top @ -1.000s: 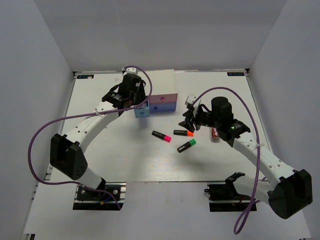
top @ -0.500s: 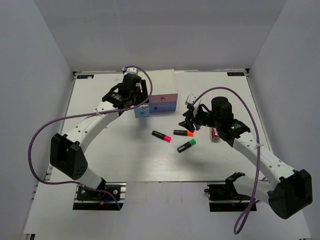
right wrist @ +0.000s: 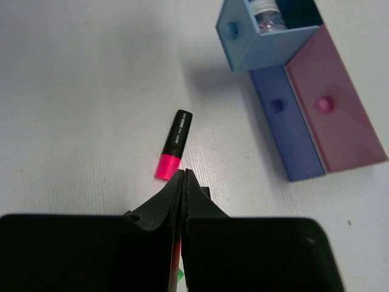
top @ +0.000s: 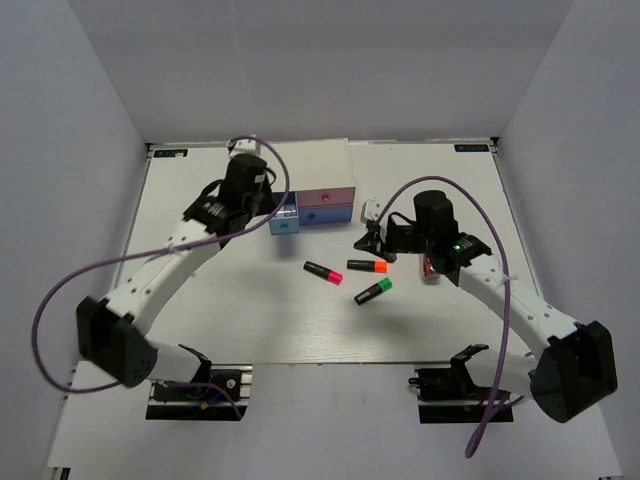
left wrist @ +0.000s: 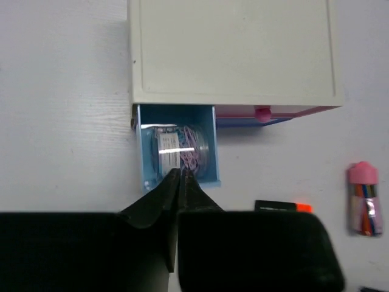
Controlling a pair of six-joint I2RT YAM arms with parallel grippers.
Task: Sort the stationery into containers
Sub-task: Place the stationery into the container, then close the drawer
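Observation:
The white chest (top: 318, 165) stands at the back of the table with its light blue drawer (top: 284, 224) pulled out. A pale lilac clear jar (left wrist: 180, 149) lies inside that drawer. My left gripper (left wrist: 180, 173) hangs shut and empty over the drawer's front part. The pink drawer (right wrist: 334, 115) and the dark blue drawer (right wrist: 285, 121) are pushed in. Three highlighters lie mid-table: pink cap (top: 323, 272), orange cap (top: 367, 266), green cap (top: 373, 292). My right gripper (right wrist: 184, 173) is shut and empty, high above the table. A clear tube with a pink lid (top: 428, 265) lies beside the right arm.
White walls enclose the table on three sides. A purple cable loops from each arm. The arm bases sit at the near edge.
Both grippers have closed. The left arm has swung a little to the left and its wrist has risen a little. The right wrist has shifted slightly left.

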